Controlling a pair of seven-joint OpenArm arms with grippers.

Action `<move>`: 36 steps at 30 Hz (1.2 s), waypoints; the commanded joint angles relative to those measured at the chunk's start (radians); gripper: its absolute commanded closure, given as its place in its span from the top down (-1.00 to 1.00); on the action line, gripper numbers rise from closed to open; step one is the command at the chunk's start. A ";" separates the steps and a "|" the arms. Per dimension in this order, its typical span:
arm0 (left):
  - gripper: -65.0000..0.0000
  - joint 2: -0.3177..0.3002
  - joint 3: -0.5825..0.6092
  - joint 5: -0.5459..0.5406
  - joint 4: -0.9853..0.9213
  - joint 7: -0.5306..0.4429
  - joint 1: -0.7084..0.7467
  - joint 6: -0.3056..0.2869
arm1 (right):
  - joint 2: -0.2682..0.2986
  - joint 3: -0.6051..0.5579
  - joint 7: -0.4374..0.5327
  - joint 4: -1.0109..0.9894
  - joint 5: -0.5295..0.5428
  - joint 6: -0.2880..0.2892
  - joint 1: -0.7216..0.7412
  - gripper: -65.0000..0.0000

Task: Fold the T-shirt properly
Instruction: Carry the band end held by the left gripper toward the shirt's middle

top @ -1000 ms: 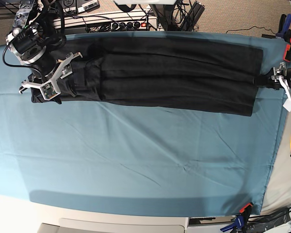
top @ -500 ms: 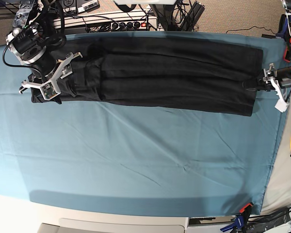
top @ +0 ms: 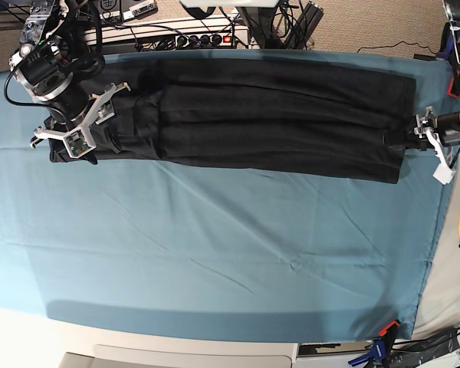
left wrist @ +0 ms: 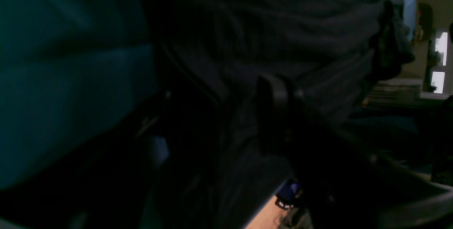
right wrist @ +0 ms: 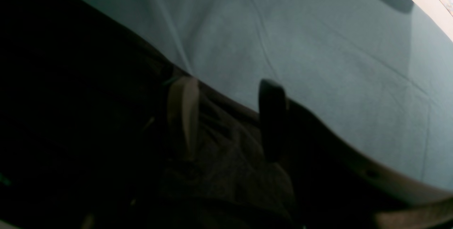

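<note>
At the base view's left end, the right gripper (top: 83,146) hung above the black T-shirt (top: 261,115), its fingertips lost against the dark cloth there. The right wrist view showed more: a pale finger (right wrist: 183,115) and a black one stood apart with bunched shirt fabric below them, not pinched. The shirt lay as a long, soft, wrinkled band across the far half of the smooth teal table cloth (top: 215,253), no print showing. At the right end the left gripper (top: 402,139) sat over the shirt's edge, having come in from just beyond it a second ago. The left wrist view was dim and blurred; one finger (left wrist: 272,94) lay against ribbed dark folds, the other was unreadable, so I cannot tell its grip.
</note>
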 commanded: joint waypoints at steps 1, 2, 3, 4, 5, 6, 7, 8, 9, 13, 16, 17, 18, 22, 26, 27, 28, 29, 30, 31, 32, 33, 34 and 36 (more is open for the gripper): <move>-0.14 -0.025 -0.008 -0.024 0.012 -0.007 -0.016 -0.008 | 0.011 0.005 0.029 0.016 0.010 -0.005 0.003 -0.14; -0.14 -0.025 -0.008 -0.024 0.012 -0.006 -0.016 -0.008 | 0.011 0.005 0.029 0.016 0.010 -0.005 0.003 -0.14; -0.14 -0.025 -0.008 -0.024 0.012 -0.006 -0.015 -0.008 | 0.011 0.005 0.029 0.016 0.010 -0.005 0.003 -0.14; -0.14 -0.025 -0.008 -0.024 0.012 -0.005 -0.015 -0.008 | 0.011 0.005 0.029 0.016 0.010 -0.005 0.003 -0.14; -0.14 -0.025 -0.008 -0.024 0.012 -0.003 -0.015 -0.008 | 0.011 0.005 0.029 0.016 0.010 -0.005 0.003 -0.14; -0.14 -0.025 -0.008 -0.024 0.012 -0.003 -0.015 -0.008 | 0.011 0.005 0.029 0.016 0.010 -0.005 0.003 -0.14; -0.14 -0.025 -0.008 -0.024 0.012 -0.003 -0.015 -0.008 | 0.011 0.005 0.029 0.016 0.010 -0.005 0.003 -0.14; -0.14 -0.025 -0.008 -0.024 0.012 -0.003 -0.015 -0.008 | 0.011 0.005 0.029 0.016 0.010 -0.005 0.003 -0.14; -0.14 -0.025 -0.008 -0.024 0.012 -0.003 -0.015 -0.008 | 0.011 0.005 0.028 0.016 0.010 -0.006 0.003 -0.14; -0.14 -0.025 -0.008 -0.024 0.012 0.001 -0.015 -0.008 | 0.011 0.005 0.025 0.016 -0.023 -0.122 0.003 -0.14; -0.22 -0.025 -0.008 -0.024 0.012 0.001 -0.015 -0.007 | 0.011 0.007 0.026 0.016 -0.073 -0.170 0.003 -0.14; -0.32 -0.025 -0.008 -0.024 0.012 0.001 -0.015 -0.007 | 0.011 0.007 0.026 0.016 -0.076 -0.177 0.003 -0.14; -0.44 -0.025 -0.008 -0.021 0.012 0.000 -0.015 -0.007 | 0.011 0.007 0.027 0.016 -0.076 -0.181 0.003 -0.14; -1.00 -0.024 -0.008 -0.006 0.012 0.000 -0.016 -0.007 | 0.011 0.007 0.027 0.016 -0.077 -0.181 0.003 -0.14; -1.00 -0.025 -0.008 -0.006 0.012 0.002 -0.016 -0.007 | -0.010 0.011 0.037 0.016 -0.160 -0.220 0.003 -0.14; -1.00 -0.025 -0.008 -0.007 0.012 0.004 -0.016 -0.007 | -0.024 0.020 0.041 0.016 -0.181 -0.243 0.003 -0.14; -1.00 -0.025 -0.008 -0.007 0.013 0.005 -0.016 -0.006 | -0.040 0.034 0.045 0.016 -0.191 -0.259 0.003 -0.14; -1.00 -0.025 -0.008 -0.008 0.016 0.005 -0.016 -0.006 | -0.056 0.054 0.046 0.016 -0.193 -0.270 0.003 -0.14; -1.00 -0.025 -0.009 -0.010 0.020 0.008 -0.016 -0.006 | -0.071 0.077 0.047 0.016 -0.192 -0.276 0.003 -0.14; -1.00 -0.025 -0.008 -0.018 0.026 0.018 -0.016 -0.006 | -0.085 0.102 0.048 0.016 -0.192 -0.278 0.003 -0.14; -1.00 -0.025 -0.008 -0.028 0.034 0.028 -0.016 -0.006 | -0.095 0.128 0.047 0.016 -0.192 -0.282 0.003 -0.14; -1.00 -0.025 -0.008 -0.033 0.043 0.031 -0.016 -0.006 | -0.101 0.154 0.048 0.016 -0.192 -0.285 0.003 -0.14; -1.00 -0.025 -0.009 -0.033 0.053 0.031 -0.016 -0.006 | -0.103 0.180 0.047 0.016 -0.191 -0.292 0.003 -0.14; -1.00 -0.025 -0.008 -0.033 0.075 0.031 -0.016 -0.006 | -0.102 0.230 0.048 0.016 -0.191 -0.313 0.003 -0.14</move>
